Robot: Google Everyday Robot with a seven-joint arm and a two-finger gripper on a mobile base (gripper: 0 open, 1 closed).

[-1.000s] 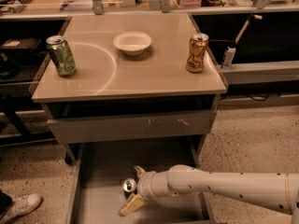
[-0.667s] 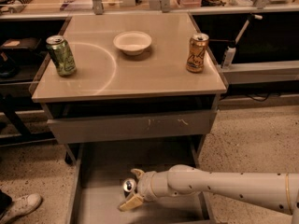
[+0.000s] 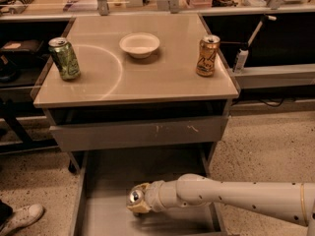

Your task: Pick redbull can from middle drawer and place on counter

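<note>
The slim, silver-topped redbull can (image 3: 135, 196) is sitting in the shallow grey middle drawer (image 3: 110, 176), and the gripper (image 3: 138, 201) is closing around it. Above, the beige glossy surface (image 3: 162, 80) is carrying a green can (image 3: 64, 58), a white bowl (image 3: 140, 44) and an orange-gold can (image 3: 207, 56). Speckled floor (image 3: 266, 141) is surrounding the unit.

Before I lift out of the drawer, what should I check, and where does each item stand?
1. Gripper at the redbull can inside the middle drawer: ok.
2. Can secured for lifting: cannot tell.
3. Gripper out from under the scuffed drawer front: looks ok.
4. Bare spot on the counter between bowl and orange-gold can: ok.
5. Green can away from that spot: ok.
</note>
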